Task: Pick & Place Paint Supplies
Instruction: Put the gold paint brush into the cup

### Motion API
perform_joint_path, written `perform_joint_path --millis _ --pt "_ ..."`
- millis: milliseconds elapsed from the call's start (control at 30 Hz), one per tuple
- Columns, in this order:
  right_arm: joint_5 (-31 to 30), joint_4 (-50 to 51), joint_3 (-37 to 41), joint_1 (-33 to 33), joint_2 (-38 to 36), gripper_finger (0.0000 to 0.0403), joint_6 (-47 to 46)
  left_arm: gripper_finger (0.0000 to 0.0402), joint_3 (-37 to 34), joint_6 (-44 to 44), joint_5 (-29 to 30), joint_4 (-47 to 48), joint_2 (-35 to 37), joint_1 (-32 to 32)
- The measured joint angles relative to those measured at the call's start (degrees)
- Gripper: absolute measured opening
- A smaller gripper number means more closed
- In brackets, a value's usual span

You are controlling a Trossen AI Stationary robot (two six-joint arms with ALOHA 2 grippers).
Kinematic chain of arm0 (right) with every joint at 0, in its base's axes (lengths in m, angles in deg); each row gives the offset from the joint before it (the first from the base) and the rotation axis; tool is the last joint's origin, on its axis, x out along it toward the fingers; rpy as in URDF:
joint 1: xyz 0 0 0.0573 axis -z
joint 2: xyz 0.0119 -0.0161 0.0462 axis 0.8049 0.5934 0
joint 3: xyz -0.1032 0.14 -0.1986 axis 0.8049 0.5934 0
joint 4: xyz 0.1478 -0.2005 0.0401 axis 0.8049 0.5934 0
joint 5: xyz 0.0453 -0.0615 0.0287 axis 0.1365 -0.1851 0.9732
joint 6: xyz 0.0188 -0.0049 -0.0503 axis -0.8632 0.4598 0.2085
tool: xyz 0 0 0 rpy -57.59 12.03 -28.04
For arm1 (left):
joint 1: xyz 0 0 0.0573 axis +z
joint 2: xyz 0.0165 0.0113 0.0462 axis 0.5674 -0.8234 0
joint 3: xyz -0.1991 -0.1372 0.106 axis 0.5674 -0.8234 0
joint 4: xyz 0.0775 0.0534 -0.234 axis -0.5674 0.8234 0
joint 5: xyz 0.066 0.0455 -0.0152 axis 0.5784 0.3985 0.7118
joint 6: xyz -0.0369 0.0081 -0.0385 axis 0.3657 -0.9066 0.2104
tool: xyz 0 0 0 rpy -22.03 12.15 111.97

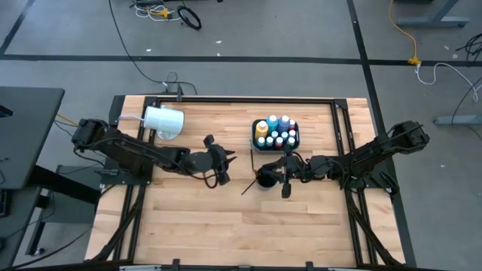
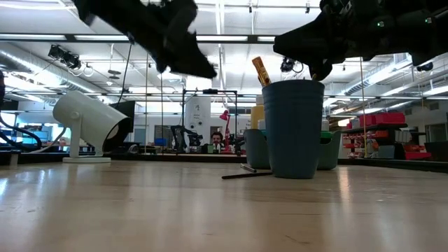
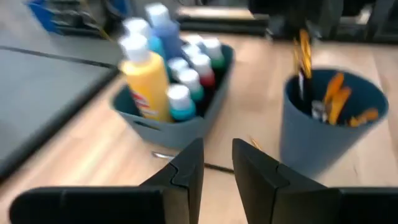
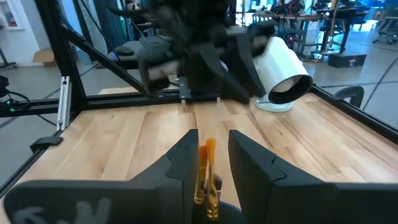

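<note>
From above, the right tool [image 1: 285, 178] hangs directly over a round dark blue plastic cup [image 1: 266, 178] standing on the pale wooden plank surface [image 1: 226, 226]. The right wrist view adds what the overhead one hides: orange-yellow brush tips with brass ferrules [image 4: 206, 177] stand in the gap between that tool's two dark fingers [image 4: 180, 168], which are parted a little and, as far as I can see, touch nothing. The left wrist view looks down into the cup, where several orange-handled brushes [image 3: 336, 99] lean against its smooth wall.

Just beyond the right tool sits a dark blue-grey oval tray [image 1: 254, 143] packed with small paint bottles with pale caps [image 1: 280, 138], red, green and teal among them, plus a taller yellow bottle [image 3: 146, 84] and a taller blue bottle [image 3: 163, 31] standing upright at one end.

The left tool [image 1: 221, 167] floats above bare wood, well to the side of the cup, fingers [image 3: 186, 174] slightly apart and empty. Two thin dark brushes lie flat on the wood between the two tools, their ends near the base of the cup; the level view shows them lying at the cup's foot.

Behind the left tool a large white lamp stands on its base.
</note>
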Motion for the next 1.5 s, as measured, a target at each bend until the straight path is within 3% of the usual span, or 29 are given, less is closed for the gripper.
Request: perform_joint_path --millis 333,633,767,1000,1267,1367,1500 --pt "1.7 -0.9 -0.1 0.0 0.0 0.0107 1.4 0.0132 0.0 0.7 -17.9 -4.9 -12.3 2.7" --pt "-1.8 0.2 -0.2 0.0 0.0 0.0167 1.6 0.0190 0.0 9.1 -18.9 -22.0 -23.8 -0.1" --pt "-2.7 0.4 -0.2 0.0 0.0 0.0183 1.5 0.0195 0.0 10.2 -16.6 -28.2 -27.8 -2.4" --pt "-2.7 0.1 -0.2 0.0 0.0 0.0186 4.1 0.0187 0.0 11.1 -6.2 -32.3 -34.4 -6.4" --pt "-2.7 -0.2 -0.2 0.0 0.0 0.0187 4.2 0.0181 0.2 16.6 -0.1 -30.3 -36.8 -8.8" --pt "-2.7 -0.2 -0.2 0.0 0.0 0.0185 4.1 0.0163 0.3 14.7 1.6 -28.5 -36.8 -9.4" --pt "-2.7 -0.1 -0.2 0.0 0.0 0.0186 2.9 0.0109 0.2 14.0 1.5 -26.9 -36.6 -9.1"
